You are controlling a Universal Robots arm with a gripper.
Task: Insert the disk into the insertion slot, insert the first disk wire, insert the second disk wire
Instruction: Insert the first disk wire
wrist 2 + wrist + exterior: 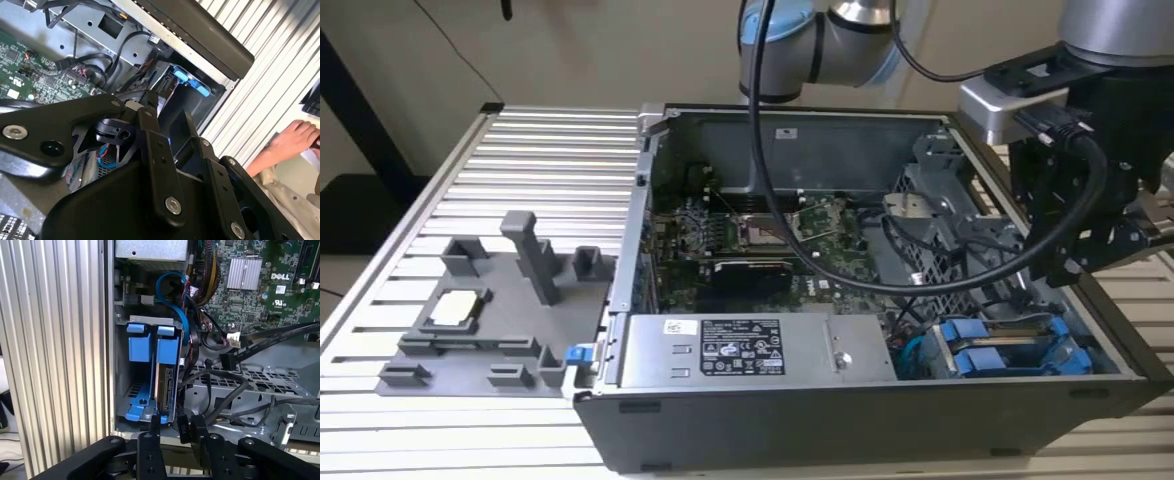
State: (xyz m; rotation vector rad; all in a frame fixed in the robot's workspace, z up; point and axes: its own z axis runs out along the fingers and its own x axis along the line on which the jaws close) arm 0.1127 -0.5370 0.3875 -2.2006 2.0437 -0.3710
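The disk (164, 385) stands on edge in its blue carrier inside the insertion slot (131, 390), its bare connector end facing out of the bay. An empty blue carrier (139, 347) sits beside it. My gripper (176, 432) hovers just outside the bay's mouth, mostly shut. A black wire plug (183, 427) lies between my fingers, close to one finger (198, 434) and apart from the other. A second black plug (227, 360) hangs loose over the perforated cage. In the exterior view my gripper (1067, 270) is over the case's right rim, farther back than the blue carriers of the slot (1003, 350).
The open computer case (854, 420) holds a green motherboard (761, 240) and a silver box with a sticker (747, 350). Black cables (220, 390) loop beside the bay. A grey fixture (494, 310) sits on the ribbed table at the exterior view's left. A person's hand (295, 137) rests beyond the case.
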